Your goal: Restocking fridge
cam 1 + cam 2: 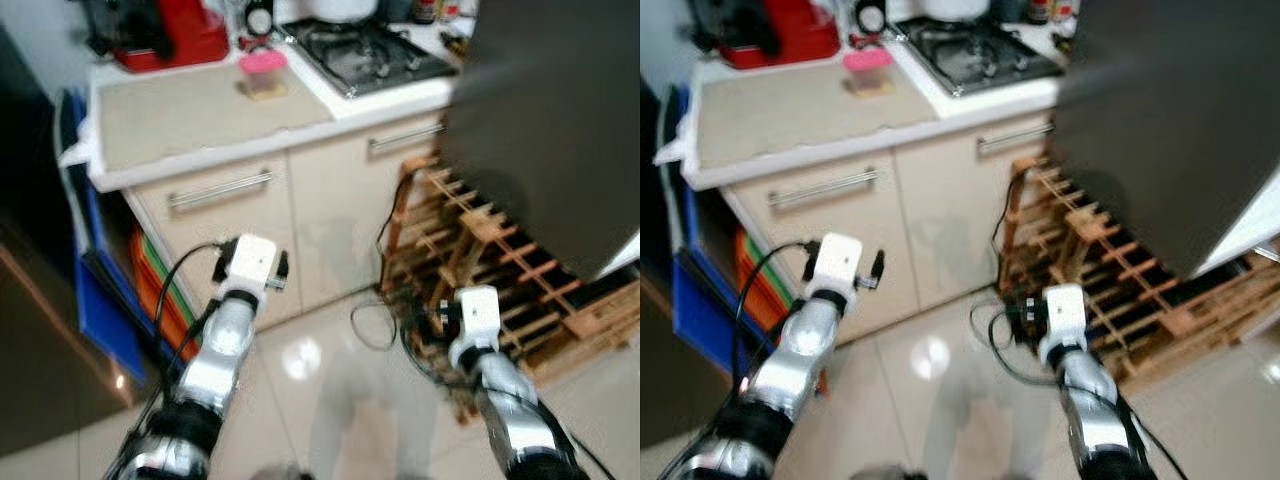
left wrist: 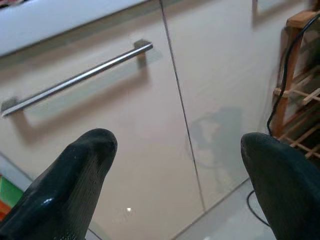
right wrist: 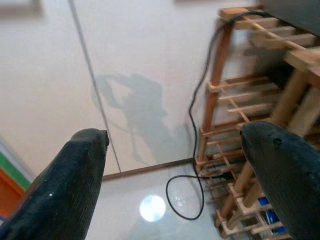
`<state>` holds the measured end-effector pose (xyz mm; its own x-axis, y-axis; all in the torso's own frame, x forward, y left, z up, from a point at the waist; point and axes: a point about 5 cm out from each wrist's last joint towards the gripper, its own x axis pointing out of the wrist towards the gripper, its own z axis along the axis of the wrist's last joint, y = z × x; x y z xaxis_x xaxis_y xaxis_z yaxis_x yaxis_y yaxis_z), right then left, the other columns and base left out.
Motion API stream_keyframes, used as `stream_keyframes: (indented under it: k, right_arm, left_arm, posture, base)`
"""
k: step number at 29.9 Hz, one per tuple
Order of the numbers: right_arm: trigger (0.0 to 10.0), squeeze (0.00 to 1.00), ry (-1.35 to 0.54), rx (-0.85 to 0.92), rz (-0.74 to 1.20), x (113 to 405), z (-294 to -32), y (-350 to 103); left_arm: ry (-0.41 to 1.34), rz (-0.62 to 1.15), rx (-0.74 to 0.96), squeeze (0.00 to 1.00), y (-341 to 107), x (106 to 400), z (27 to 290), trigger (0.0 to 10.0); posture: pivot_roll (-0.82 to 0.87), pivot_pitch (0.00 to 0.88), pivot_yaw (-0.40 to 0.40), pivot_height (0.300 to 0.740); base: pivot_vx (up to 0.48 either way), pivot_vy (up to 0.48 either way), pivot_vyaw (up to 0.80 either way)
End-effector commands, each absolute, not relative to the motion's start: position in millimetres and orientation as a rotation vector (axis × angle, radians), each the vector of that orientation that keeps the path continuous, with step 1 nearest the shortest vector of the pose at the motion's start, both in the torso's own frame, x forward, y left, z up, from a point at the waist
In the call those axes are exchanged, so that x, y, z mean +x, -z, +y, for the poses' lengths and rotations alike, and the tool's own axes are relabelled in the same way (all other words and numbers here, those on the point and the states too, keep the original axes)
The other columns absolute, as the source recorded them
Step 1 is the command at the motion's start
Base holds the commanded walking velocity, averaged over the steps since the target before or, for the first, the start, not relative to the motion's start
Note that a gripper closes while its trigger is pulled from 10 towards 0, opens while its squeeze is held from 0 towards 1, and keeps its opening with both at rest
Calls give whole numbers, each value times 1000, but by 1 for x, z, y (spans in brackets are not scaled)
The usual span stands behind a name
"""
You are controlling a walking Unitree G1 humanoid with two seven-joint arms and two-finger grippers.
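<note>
A small kitchen seen from above, slightly blurred. A beige worktop [image 1: 190,115] runs over cream cabinets [image 1: 300,230] with steel bar handles [image 1: 220,189]. On the worktop stand a red appliance [image 1: 170,35] at the back and a pink-lidded tub [image 1: 263,72] near a gas hob [image 1: 375,52] set in white counter. The task's fridge is the big dark slab [image 1: 550,130] at the right, its face towering above a wooden rack [image 1: 500,260] of slats that sits on the floor just beside the cabinets; whether its door is open cannot be told. A black cable [image 3: 192,150] hangs down the rack's post and loops on the glossy pale tiles [image 1: 320,370], which mirror a ceiling light. At the left, blue and orange flat things [image 1: 110,290] lean between the cabinet end and a dark panel. Both silver arms reach forward low over the floor. The left gripper [image 2: 177,165] faces a cabinet door under a handle, fingers [image 2: 75,185] spread wide, nothing between them. The right gripper [image 3: 172,165] points at the cabinet and the rack's corner, likewise spread and empty.
</note>
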<state>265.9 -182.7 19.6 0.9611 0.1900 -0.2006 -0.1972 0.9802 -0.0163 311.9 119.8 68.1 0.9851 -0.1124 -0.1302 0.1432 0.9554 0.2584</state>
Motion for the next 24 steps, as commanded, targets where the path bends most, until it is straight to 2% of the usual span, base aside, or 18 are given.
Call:
stream_keyframes:
  k: [1, 8, 18, 21, 22, 24]
  right_arm:
    - [10000, 596, -200, -34, 193, 266, -183, -20]
    - [10000, 616, -214, -45, 180, 271, -180, -24]
    - [10000, 620, -228, -50, 160, 273, -176, -28]
    - [10000, 592, -197, -52, 165, 274, -178, -28]
    - [10000, 498, -184, -46, 175, 274, -179, -27]
    - [10000, 498, -185, -50, 177, 275, -179, -27]
  left_arm:
    - [124, 88, 268, 0, -74, 313, 122, 10000]
    - [113, 82, 241, 0, -76, 315, 121, 10000]
    - [123, 105, 232, 0, -74, 315, 120, 10000]
    - [120, 108, 235, 0, -74, 315, 119, 10000]
    - [121, 112, 210, 0, -73, 315, 119, 10000]
    - [123, 115, 194, 0, -73, 315, 119, 10000]
  posture:
    - [-105, 32, 28, 740]
    - [-91, 31, 19, 740]
    - [-86, 30, 14, 740]
    - [-87, 29, 13, 740]
    - [-90, 28, 13, 740]
    - [-90, 28, 13, 740]
  base:
    - [0, -480, 475]
    - [0, -69, 470]
    - [0, -474, 459]
    - [0, -469, 456]
    - [0, 0, 0]
    - [0, 0, 0]
